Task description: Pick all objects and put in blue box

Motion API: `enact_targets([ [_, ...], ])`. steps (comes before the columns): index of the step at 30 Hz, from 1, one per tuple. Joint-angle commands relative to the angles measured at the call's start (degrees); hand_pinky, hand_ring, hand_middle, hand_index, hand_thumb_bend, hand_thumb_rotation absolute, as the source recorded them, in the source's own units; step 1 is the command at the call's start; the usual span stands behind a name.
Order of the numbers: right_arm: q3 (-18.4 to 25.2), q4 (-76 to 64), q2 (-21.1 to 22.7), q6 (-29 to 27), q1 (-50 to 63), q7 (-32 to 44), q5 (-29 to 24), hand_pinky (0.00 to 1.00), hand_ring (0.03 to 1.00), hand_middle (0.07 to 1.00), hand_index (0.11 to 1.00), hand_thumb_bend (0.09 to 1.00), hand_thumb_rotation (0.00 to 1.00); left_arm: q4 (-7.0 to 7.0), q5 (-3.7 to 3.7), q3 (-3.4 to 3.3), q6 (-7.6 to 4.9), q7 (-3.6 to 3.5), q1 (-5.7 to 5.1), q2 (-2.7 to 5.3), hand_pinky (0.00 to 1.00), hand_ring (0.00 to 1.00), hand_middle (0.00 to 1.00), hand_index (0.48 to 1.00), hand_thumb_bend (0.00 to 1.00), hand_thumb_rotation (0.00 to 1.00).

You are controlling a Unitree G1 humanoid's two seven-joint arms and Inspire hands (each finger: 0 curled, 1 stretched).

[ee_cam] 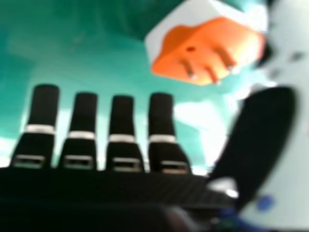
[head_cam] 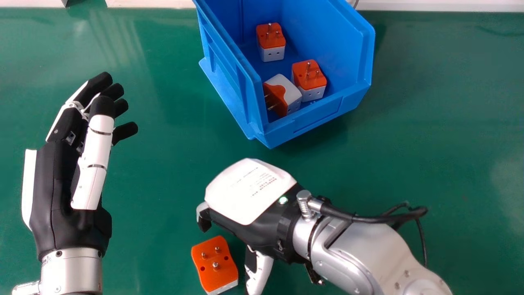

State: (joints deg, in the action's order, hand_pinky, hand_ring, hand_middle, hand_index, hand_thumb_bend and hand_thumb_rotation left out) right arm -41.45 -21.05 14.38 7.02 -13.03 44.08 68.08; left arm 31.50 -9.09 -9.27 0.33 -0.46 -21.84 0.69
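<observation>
Orange above and white below, the three-pronged adapter (head_cam: 215, 264) sits prongs up on the counter (head_cam: 155, 184), just left of the thumb of the right hand (head_cam: 247, 194). That hand is open, fingers bent downward, holding nothing; the left hand (head_cam: 67, 180) is at the head view's left.
</observation>
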Motion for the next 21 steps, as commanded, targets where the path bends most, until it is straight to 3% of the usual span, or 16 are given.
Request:
enact_targets([
  [1, 0.5, -2.5, -1.3, 0.5, 1.0, -1.2, 1.5, 0.73, 0.849, 0.879, 0.838, 0.955, 0.47, 1.94, 0.36, 0.22, -0.18, 0.32, 0.02, -0.13, 0.68, 0.79, 0.8, 0.774, 0.54, 0.65],
  [7, 0.7, -1.8, -2.3, 0.3, 3.0, -5.0, 3.4, 0.75, 0.863, 0.895, 0.864, 0.961, 0.52, 2.46, 0.39, 0.23, 0.75, 0.55, 0.25, -0.12, 0.67, 0.79, 0.79, 0.772, 0.52, 0.65],
  [12, 0.5, -1.0, -3.1, 0.7, 3.8, -7.5, 4.1, 0.75, 0.859, 0.895, 0.869, 0.957, 0.55, 2.44, 0.61, 0.21, 0.68, 0.6, 0.3, -0.33, 0.67, 0.79, 0.8, 0.772, 0.52, 0.65],
  [16, 0.4, -0.1, -3.7, 0.7, 4.6, -10.0, 4.3, 0.73, 0.851, 0.887, 0.86, 0.948, 0.56, 2.92, 0.34, 0.31, 1.02, 0.65, 0.27, -0.19, 0.66, 0.78, 0.79, 0.768, 0.51, 0.65],
  [21, 0.3, 1.4, -4.2, 0.6, 4.5, -11.3, 4.8, 0.72, 0.841, 0.874, 0.841, 0.919, 0.56, 2.59, 1.0, 0.28, 0.54, 0.71, 0.39, -0.36, 0.65, 0.78, 0.79, 0.767, 0.51, 0.66],
])
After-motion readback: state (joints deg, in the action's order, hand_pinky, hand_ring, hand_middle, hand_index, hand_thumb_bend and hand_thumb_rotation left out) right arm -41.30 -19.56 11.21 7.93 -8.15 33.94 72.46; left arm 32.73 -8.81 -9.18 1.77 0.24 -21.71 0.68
